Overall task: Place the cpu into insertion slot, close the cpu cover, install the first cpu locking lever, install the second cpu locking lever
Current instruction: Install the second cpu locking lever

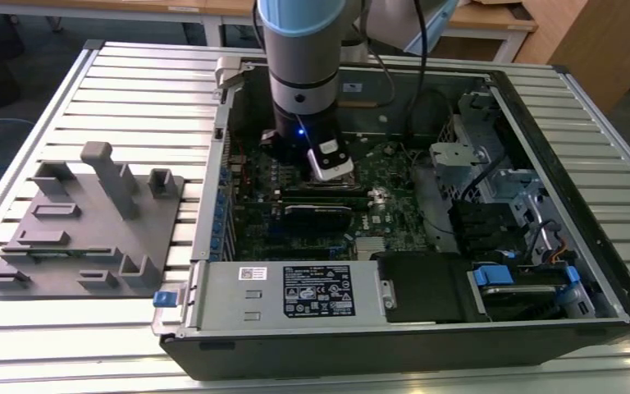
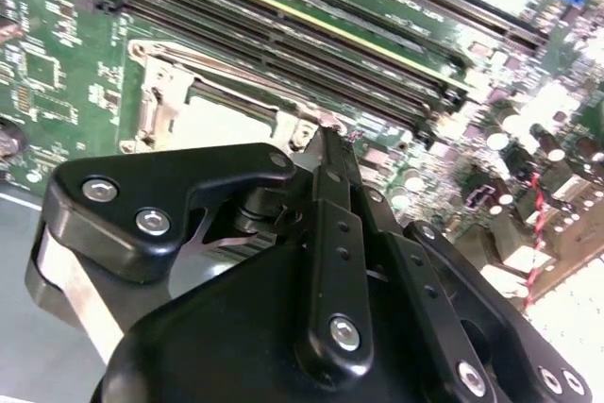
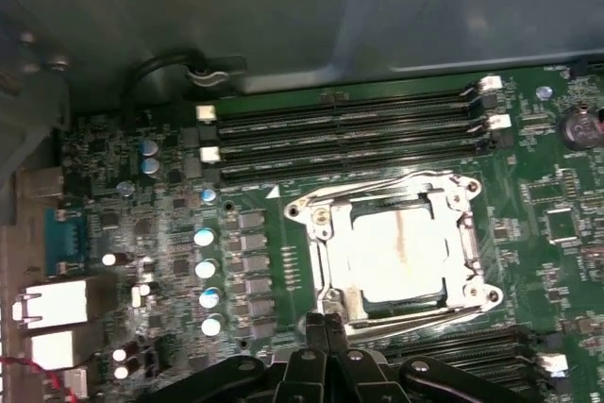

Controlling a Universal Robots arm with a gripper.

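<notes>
The cpu (image 3: 396, 250), a flat silvery square, lies in the insertion slot (image 3: 332, 276) on the green board. The silver cpu cover (image 3: 319, 226) lies flat over it and frames its top. Thin wire levers run along two sides of the cover, one (image 3: 406, 179) by the memory slots and one (image 3: 425, 313) on the opposite side. My gripper (image 3: 326, 321) is shut, its black tips pressed together at the socket's corner with nothing visible between them. In the second wrist view the gripper (image 2: 327, 135) stands just off the cover (image 2: 151, 106) and the cpu (image 2: 231, 122). In the exterior view the gripper (image 1: 331, 168) hangs low inside the computer case.
Long black memory slots (image 3: 349, 134) flank the socket on both sides. Capacitors (image 3: 206, 266) and port blocks (image 3: 52, 304) stand close by. The case walls (image 1: 219, 148) surround the board, with a power supply (image 1: 288, 289) in front and drive bays (image 1: 512, 238). A grey fixture (image 1: 85, 222) sits on the table.
</notes>
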